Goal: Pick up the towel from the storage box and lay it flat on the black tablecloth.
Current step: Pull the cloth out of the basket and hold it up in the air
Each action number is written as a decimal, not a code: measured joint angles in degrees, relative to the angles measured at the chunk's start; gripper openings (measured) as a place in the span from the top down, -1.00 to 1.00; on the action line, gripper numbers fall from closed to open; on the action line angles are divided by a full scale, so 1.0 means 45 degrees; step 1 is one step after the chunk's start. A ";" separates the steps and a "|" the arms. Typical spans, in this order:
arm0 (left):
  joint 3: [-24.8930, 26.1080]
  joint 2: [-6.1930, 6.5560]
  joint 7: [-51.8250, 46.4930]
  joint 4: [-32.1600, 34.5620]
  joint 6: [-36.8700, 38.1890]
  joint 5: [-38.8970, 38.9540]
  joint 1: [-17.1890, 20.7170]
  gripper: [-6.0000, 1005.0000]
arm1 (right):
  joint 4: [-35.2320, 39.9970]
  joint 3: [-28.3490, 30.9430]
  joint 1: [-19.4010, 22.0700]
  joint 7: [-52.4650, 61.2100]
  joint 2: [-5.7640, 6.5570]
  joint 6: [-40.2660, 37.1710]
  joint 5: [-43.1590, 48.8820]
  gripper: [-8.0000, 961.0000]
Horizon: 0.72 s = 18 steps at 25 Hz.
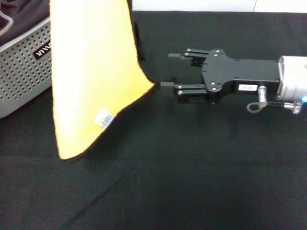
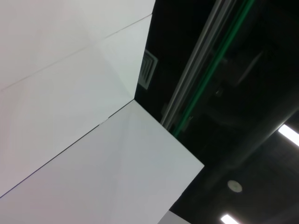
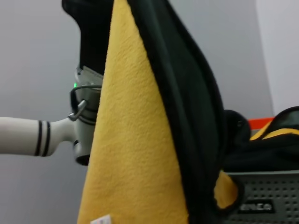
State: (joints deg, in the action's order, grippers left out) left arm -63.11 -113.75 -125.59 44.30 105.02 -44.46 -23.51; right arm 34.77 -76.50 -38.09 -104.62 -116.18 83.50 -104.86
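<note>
The fluffy yellow-orange microfibre towel [image 1: 91, 72] with thin black edging hangs upright in the air on the left side of the head view, its top running out of the picture, so what holds it up there is not visible in that view. It drapes down in a broad sheet that narrows to a rounded lower corner just above the large plain black matte tablecloth [image 1: 201, 182], and a small white label [image 1: 104, 119] sits near the lower edge. One side corner of the towel points toward the right, ending at the tip of the lower finger of the right gripper [image 1: 170, 70].

That black right gripper reaches in from the right edge, level over the tablecloth, with its two fingers spread apart and nothing between them (the lower fingertip looks to be touching or just beside the towel's corner; which one I cannot tell).

Behind the towel, at the left edge, stands the light grey perforated plastic storage box [image 1: 24, 72] with a black label, and dark fabric shows inside it at the top left corner.

The right wrist view shows the towel [image 3: 135, 154] hanging with a dark fold alongside it, a white robot arm [image 3: 37, 135] behind, and the storage box [image 3: 266, 196] low down.

The left wrist view shows only white panels [image 2: 70, 93] and a dark ceiling; the left gripper is closed
</note>
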 joint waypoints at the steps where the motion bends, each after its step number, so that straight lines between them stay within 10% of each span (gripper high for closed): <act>1: 0.0000 -0.0003 -0.0001 -0.0004 0.0000 0.0012 -0.0026 0.95 | -0.0118 -0.0242 -0.0129 0.0000 -0.0001 -0.0008 -0.0150 -0.55; 18: 0.0026 -0.0035 -0.0001 -0.0020 0.0001 0.0059 -0.0093 0.94 | -0.0306 -0.1013 -0.0424 0.0089 -0.0001 -0.0123 -0.0639 -0.55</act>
State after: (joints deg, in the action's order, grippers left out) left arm -62.99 -113.91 -125.60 44.20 105.02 -44.20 -23.93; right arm 33.39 -81.05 -39.99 -104.22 -116.19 82.94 -107.73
